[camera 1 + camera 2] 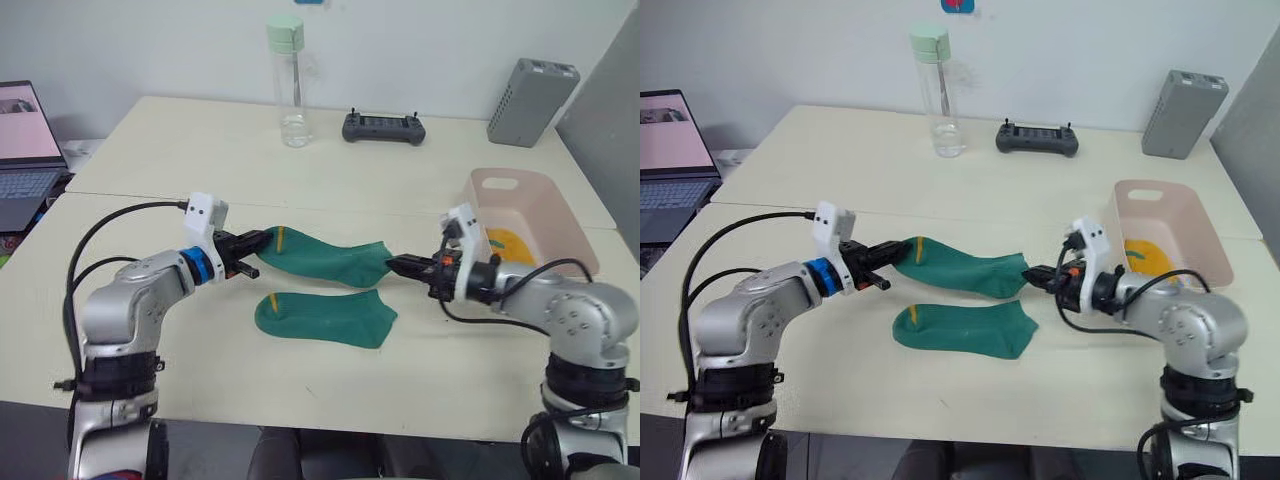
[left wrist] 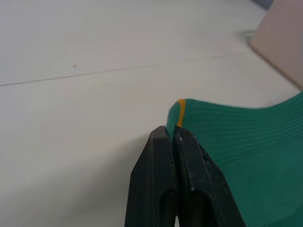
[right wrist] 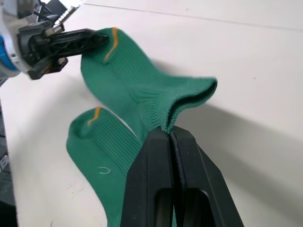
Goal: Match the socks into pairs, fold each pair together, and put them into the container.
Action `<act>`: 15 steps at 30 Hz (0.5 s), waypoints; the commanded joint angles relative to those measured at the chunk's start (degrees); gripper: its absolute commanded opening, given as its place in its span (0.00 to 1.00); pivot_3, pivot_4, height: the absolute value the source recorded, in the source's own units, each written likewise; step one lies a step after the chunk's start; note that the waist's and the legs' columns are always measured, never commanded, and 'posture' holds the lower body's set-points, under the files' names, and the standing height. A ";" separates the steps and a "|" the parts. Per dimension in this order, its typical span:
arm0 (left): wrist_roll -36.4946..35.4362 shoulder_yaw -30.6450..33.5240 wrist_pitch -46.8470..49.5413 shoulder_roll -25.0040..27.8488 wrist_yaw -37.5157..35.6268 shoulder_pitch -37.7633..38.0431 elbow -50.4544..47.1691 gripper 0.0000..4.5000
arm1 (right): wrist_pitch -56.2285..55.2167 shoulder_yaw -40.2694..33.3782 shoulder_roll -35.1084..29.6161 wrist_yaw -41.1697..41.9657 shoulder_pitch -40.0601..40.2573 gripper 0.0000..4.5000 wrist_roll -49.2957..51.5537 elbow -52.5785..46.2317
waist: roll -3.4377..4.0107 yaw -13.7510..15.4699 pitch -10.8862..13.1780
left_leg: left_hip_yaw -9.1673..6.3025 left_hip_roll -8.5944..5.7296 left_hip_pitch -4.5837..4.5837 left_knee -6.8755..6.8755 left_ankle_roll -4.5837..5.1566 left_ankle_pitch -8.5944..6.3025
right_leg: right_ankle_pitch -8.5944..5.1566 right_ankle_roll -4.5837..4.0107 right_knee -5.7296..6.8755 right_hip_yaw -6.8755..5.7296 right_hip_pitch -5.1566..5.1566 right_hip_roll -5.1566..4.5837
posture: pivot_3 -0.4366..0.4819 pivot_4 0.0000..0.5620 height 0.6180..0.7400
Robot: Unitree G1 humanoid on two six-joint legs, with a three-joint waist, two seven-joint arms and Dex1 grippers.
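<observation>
A dark green sock (image 1: 325, 260) with a small yellow mark hangs stretched above the table between both grippers. My left gripper (image 1: 262, 242) is shut on its toe end, and my right gripper (image 1: 395, 265) is shut on its cuff end. A second dark green sock (image 1: 325, 317) lies flat on the table just below and in front of the held one. The pale pink container (image 1: 540, 195) stands at the right, beyond my right arm, with a mustard-yellow sock (image 1: 510, 243) lying inside it.
At the back of the table stand a clear water bottle (image 1: 291, 85), a black controller (image 1: 384, 128) and a grey ribbed box (image 1: 532, 102). A laptop (image 1: 25, 150) sits off the table's left edge.
</observation>
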 commanded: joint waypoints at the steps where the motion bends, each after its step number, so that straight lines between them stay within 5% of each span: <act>1: -6.44 3.80 8.37 -3.28 6.45 4.42 -12.37 0.01 | 3.51 -2.49 -3.30 3.02 0.40 0.00 5.39 -2.19 | 0.00 -0.07 0.00 | -0.01 0.00 0.04 0.00 0.00 0.00 | -0.01 0.01 0.01 -0.01 0.03 0.01 | 0.48 0.27 1.00; 7: -7.46 1.15 7.72 -2.64 7.86 17.53 -21.99 0.01 | 3.13 -0.52 -6.22 4.04 4.03 0.00 7.74 -2.30 | 0.01 -0.42 -0.01 | 0.03 0.01 0.20 -0.01 0.00 0.00 | -0.10 0.15 0.01 0.11 0.09 0.05 | 0.48 0.27 1.00; 15: -8.18 2.31 4.89 -1.55 9.14 20.50 -21.15 0.01 | -0.52 3.20 -6.04 3.11 6.88 0.00 6.43 -0.74 | 0.00 -0.50 -0.01 | 0.05 -0.03 0.25 0.08 0.00 0.00 | -0.18 0.20 -0.04 0.23 0.09 0.03 | 0.48 0.27 1.00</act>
